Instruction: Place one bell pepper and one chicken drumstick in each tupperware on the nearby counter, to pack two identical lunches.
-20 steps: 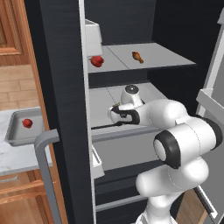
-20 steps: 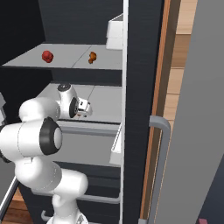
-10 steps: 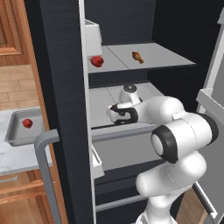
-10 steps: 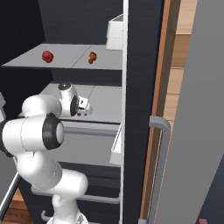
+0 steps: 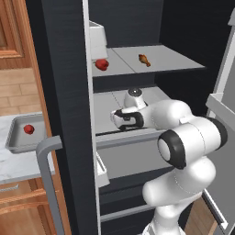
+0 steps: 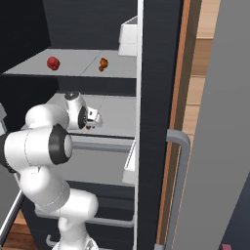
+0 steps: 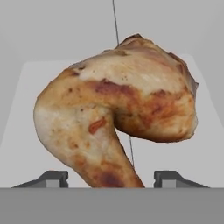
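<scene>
My two-finger gripper (image 7: 111,177) brackets the golden-brown roasted chicken drumstick (image 7: 118,113), dark tips apart, not touching. I should squeeze the narrow shank squarely so it won't roll.

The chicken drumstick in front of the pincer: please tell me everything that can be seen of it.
The chicken drumstick is a golden-brown roasted leg with darker browned patches and paler skin. Its plump end is bent over and it narrows down toward the bone end, which reaches between the two dark fingertips. It lies on a pale grey fridge shelf. The fingertips do not touch it.
</scene>
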Motion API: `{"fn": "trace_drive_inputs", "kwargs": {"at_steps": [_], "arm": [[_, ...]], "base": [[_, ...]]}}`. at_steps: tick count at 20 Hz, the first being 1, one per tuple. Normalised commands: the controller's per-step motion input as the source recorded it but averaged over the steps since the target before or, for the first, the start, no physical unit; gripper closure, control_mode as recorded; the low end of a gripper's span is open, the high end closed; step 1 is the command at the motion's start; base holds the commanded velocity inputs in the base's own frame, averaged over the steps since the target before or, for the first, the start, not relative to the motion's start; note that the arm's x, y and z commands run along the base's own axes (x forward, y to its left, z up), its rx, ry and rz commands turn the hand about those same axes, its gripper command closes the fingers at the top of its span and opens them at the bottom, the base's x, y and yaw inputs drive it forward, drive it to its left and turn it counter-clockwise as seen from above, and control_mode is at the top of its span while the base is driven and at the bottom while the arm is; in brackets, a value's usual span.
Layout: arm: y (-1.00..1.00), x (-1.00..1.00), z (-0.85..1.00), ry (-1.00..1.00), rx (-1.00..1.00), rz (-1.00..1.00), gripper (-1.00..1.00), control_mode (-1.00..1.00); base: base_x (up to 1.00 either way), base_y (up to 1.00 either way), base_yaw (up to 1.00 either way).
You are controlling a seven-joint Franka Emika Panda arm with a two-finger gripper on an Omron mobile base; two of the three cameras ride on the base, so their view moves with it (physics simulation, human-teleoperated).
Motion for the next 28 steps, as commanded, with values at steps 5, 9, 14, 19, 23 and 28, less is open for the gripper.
{"fn": "trace_drive_inputs", "kwargs": {"at_steps": [5, 9, 14, 19, 23, 28], "arm": [[0.0, 0.0, -0.18, 0.0, 0.0, 0.0, 1.0, -1.0], [-0.01, -0.16, -0.14, 0.0, 0.0, 0.0, 1.0, -1.0], [0.0, -0.84, -0.53, 0.0, 0.0, 0.03, 1.0, -1.0], [-0.21, -1.0, -0.21, -0.05, 0.0, 0.11, 1.0, -1.0], [-0.63, -1.0, 0.55, -0.26, 0.0, 0.18, 1.0, -1.0], [-0.39, -1.0, 0.84, -0.11, 0.0, 0.1, 1.0, -1.0]], "base": [[0.0, 0.0, 0.0], [0.0, 0.0, 0.0], [0.0, 0.0, 0.0], [0.0, 0.0, 0.0], [0.0, 0.0, 0.0], [0.0, 0.0, 0.0]]}}
